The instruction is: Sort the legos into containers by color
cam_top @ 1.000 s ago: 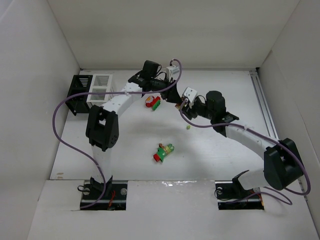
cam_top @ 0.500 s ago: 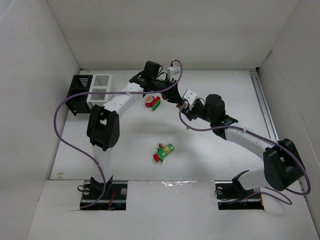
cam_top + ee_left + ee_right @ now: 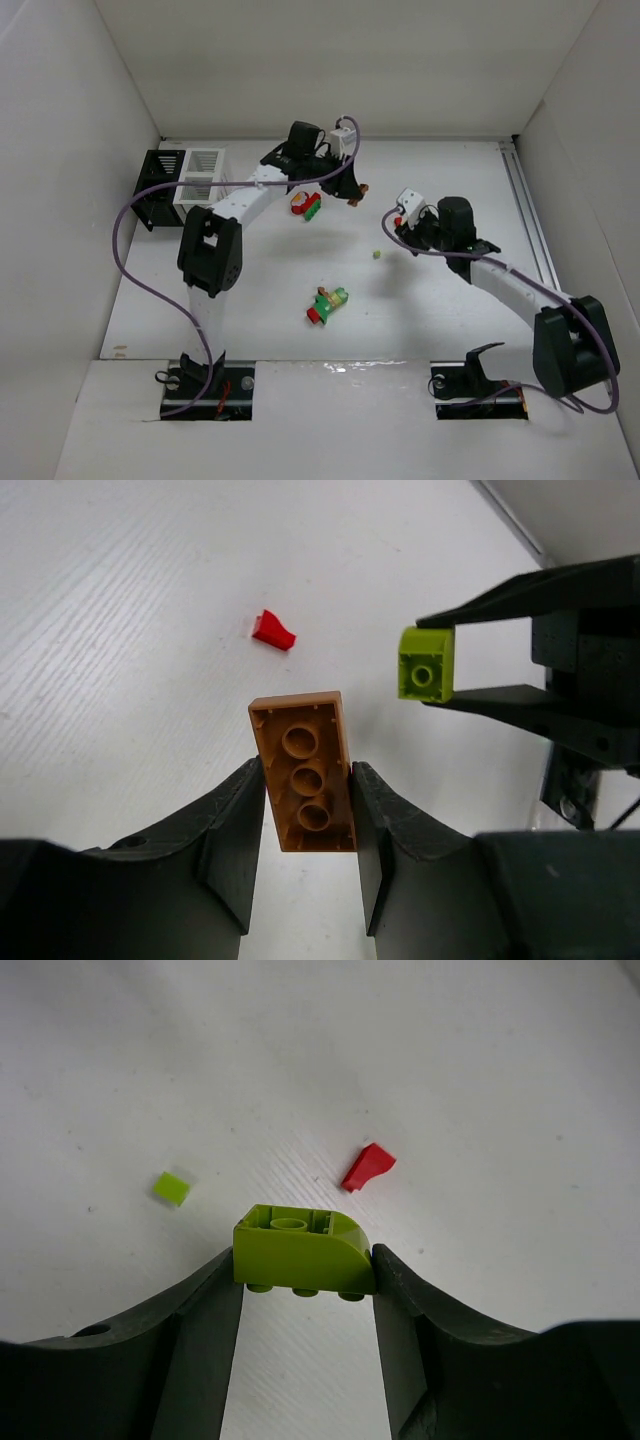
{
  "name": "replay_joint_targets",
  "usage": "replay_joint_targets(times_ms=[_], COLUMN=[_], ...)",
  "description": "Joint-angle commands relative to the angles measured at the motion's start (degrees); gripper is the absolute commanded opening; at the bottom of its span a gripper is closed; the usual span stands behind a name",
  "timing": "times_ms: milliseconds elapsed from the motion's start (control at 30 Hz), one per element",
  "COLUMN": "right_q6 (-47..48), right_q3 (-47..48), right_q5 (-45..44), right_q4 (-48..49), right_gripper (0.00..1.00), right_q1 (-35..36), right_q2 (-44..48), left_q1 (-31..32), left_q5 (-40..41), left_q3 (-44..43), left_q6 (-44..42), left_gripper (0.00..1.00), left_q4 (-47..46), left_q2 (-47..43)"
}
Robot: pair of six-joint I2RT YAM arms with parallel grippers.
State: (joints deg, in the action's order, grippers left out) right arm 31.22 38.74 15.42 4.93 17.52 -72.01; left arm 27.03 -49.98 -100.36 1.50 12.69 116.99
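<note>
Left wrist view shows the left gripper (image 3: 305, 800) clamped on an orange brick (image 3: 303, 770), hollow underside toward the camera, with one finger against each long side. At two o'clock from it, the right gripper (image 3: 432, 658) pinches a yellow-green brick (image 3: 425, 663) between its black fingers, apart from the orange one. A red chip (image 3: 272, 630) lies on the white table (image 3: 120, 600) at eleven o'clock of the orange brick. The right wrist view shows that grip close up (the yellow-green brick has one rounded corner and its studs point down), with the red chip at one o'clock of it and a small yellow-green tile (image 3: 171, 1188) at ten o'clock, both on the table. In the top external view the joined containers, a black bin (image 3: 160, 185) and a white bin (image 3: 203, 170), sit at ten o'clock of the table. A red and green cluster (image 3: 306, 204) lies just beside the left arm's wrist. A second cluster (image 3: 327, 303) of red, green and yellow-green lies at six o'clock of the table's centre, well apart from the bins.
</note>
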Motion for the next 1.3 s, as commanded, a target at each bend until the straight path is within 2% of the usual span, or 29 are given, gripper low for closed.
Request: replay_joint_targets(times_ms=[0,100,300,400,467,500,600,633,667,767,867,933,1033,1167,1200,1267], right_q6=[-1.51,-5.11,-5.82,-4.68,-3.37,-2.84,-2.22,-2.22,-2.22,-2.22,-2.22,-2.22,-2.75,-8.26,-9.41,-11.00], right_q3=[6.40,13.00,15.49,17.16,17.68,18.29,18.30,18.30,18.30,16.81,16.81,17.50,19.43,25.21,26.98,32.07], right_q5=[1.27,1.28,-2.23,-2.76,-3.46,-3.47,-5.75,-5.75,-5.75,-5.14,-3.21,-1.72,2.93,10.94,10.95,11.47], right_q4=[-8.86,-15.20,-17.84,-19.16,-19.95,-20.48,-20.58,-19.62,-18.82,-16.28,-14.51,-14.51,-14.51,-13.10,-13.10,-13.10], right_gripper=[0.00,0.00,0.00,0.00,0.05,0.18,0.45,0.49,0.53,0.62,0.74,0.76,0.77,0.76,0.74,0.73], right_q1=[-0.91,-2.66,-3.19,-3.81,-3.81,-3.81,-3.19,-3.19,-3.19,-3.19,-3.72,-3.72,-3.72,-1.27,-0.04,3.46], right_q2=[-5.39,-10.51,-16.23,-18.08,-19.39,-19.92,-20.63,-20.63,-20.63,-18.70,-16.94,-16.94,-15.71,-15.96,-17.28,-20.53], left_q1=[2.41,3.73,6.89,6.90,6.90,6.90,6.90,6.90,6.90,6.37,5.15,4.61,3.30,-3.81,-6.17,-6.72], left_q5=[9.79,16.56,24.56,25.71,26.33,26.33,25.20,25.19,25.19,23.00,19.85,18.34,17.10,21.22,23.06,29.30], left_q3=[-3.87,-5.11,-8.19,-8.19,-7.58,-7.57,-5.57,-5.55,-4.94,-4.24,-1.87,-1.33,0.59,12.00,12.03,9.75], left_q6=[0.08,-0.71,-2.02,-2.02,-1.50,-1.50,-2.02,-2.02,-2.02,-2.02,-0.63,-0.62,-1.15,8.32,7.82,4.24], left_gripper=[0.00,0.00,0.00,0.06,0.08,0.10,0.22,0.25,0.33,0.43,0.61,0.68,0.68,0.68,0.68,0.66], left_q4=[0.23,-0.55,-0.73,-1.35,-1.35,-0.83,-0.82,-1.61,-1.61,-2.40,-4.50,-4.51,-5.21,-15.40,-12.63,-7.18], left_q2=[2.97,5.70,10.36,11.50,11.51,12.12,12.12,12.12,11.51,10.80,8.27,7.73,3.70,-7.37,-9.04,-9.06])
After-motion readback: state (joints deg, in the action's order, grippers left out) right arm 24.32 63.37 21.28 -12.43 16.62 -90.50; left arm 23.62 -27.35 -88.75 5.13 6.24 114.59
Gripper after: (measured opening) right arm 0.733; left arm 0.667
